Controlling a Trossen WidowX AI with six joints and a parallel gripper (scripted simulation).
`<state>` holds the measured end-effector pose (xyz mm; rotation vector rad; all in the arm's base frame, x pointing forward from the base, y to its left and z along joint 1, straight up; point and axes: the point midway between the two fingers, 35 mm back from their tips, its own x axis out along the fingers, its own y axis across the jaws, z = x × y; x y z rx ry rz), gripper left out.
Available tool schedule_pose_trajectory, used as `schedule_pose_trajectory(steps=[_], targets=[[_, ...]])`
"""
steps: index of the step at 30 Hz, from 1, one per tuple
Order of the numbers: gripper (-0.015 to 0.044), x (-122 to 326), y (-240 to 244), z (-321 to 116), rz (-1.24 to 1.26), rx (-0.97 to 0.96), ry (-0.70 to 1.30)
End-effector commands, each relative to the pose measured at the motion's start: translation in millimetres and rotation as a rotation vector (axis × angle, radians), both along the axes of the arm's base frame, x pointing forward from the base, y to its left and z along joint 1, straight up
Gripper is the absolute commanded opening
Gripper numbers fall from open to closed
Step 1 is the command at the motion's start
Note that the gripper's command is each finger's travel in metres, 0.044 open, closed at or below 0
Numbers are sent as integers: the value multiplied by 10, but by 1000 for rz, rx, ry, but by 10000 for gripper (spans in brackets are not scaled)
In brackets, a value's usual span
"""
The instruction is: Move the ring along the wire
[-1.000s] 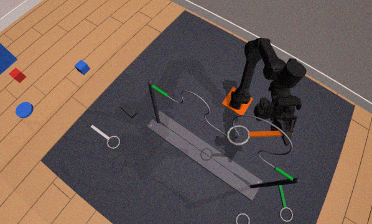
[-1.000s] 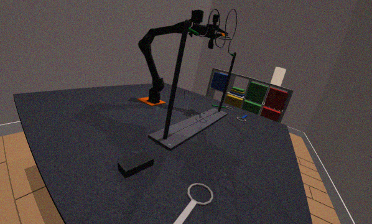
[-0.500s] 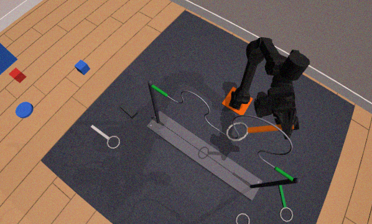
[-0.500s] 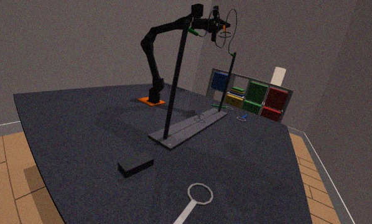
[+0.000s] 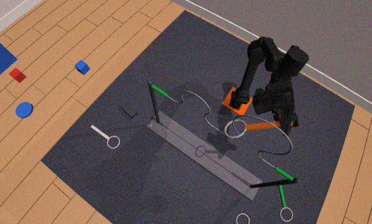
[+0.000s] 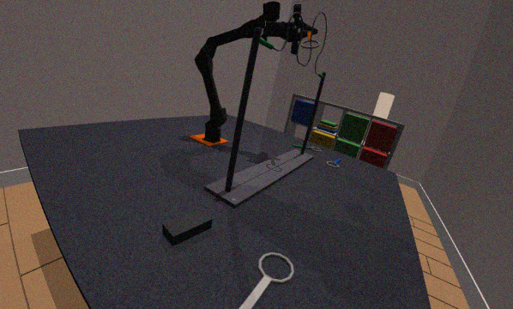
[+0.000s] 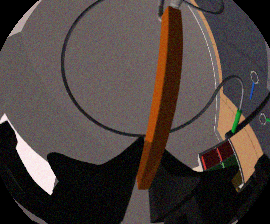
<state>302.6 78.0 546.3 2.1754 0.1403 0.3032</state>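
The ring (image 5: pixel 226 129) (image 6: pixel 310 47) is pale and stands high above the base board, mid-span, with the thin grey wire (image 5: pixel 292 145) (image 7: pixel 63 70) passing through its outline; whether they touch I cannot tell. Its orange handle (image 5: pixel 260 126) (image 6: pixel 309 35) (image 7: pixel 162 90) points away from the board. My gripper (image 5: pixel 283 124) (image 6: pixel 311 33) (image 7: pixel 144 141) is shut on the handle near its far end. One green part (image 5: pixel 159 90) (image 6: pixel 266 43) meets the left post (image 5: pixel 154 104) (image 6: pixel 243 107); the other green part (image 5: pixel 283 173) (image 7: pixel 236 121) meets the right post (image 5: pixel 271 183) (image 6: pixel 313 116).
A looping stretch of wire hangs close beside my gripper. The grey base board (image 5: pixel 180 135) (image 6: pixel 256 180) joins the posts. A white-handled ring (image 5: pixel 100 132) (image 6: pixel 256 292), a green-handled ring (image 5: pixel 282 196) and a dark block (image 6: pixel 188 230) lie on the mat. A shelf (image 6: pixel 347 107) stands beyond.
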Motion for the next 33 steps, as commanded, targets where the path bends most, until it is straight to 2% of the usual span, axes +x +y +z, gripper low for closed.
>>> schedule_pose_trajectory(steps=[1, 33], targets=[[-150, 11, 1, 3, 1, -34, 5], [-150, 24, 61, -126, -3, -408, 78]])
